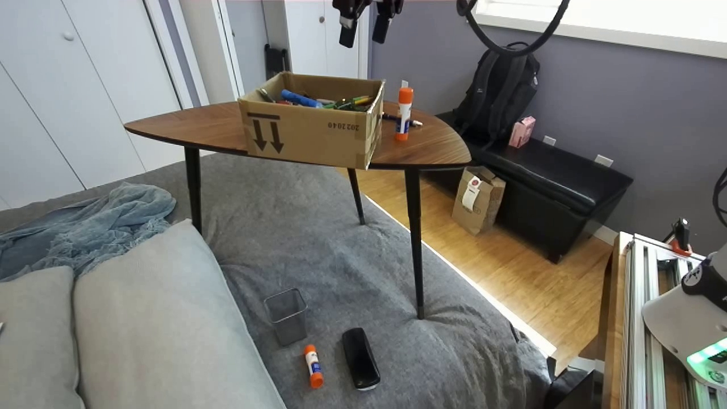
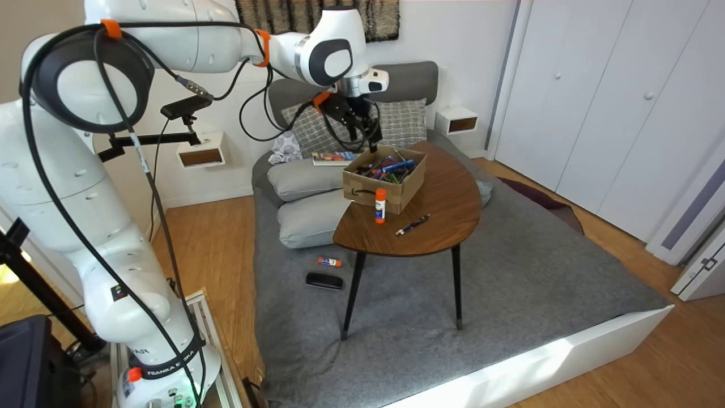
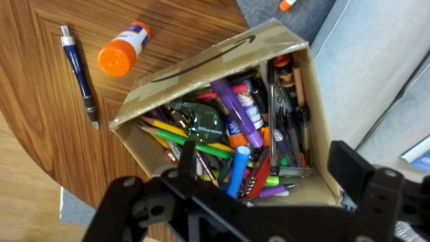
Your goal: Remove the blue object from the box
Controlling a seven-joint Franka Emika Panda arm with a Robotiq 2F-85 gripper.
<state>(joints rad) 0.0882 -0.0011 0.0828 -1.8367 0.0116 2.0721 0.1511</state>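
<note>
End effector [image 1: 363, 40] agape above box [image 1: 309, 135]

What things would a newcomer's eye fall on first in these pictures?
Probably on the large white robot arm, at the left of an exterior view, its open gripper hanging above the cardboard box. That box, crowded with writing tools, sits on a wooden table standing, unusually, on a bed. Inside the box, the bright blue object stands out in the wrist view.
</note>
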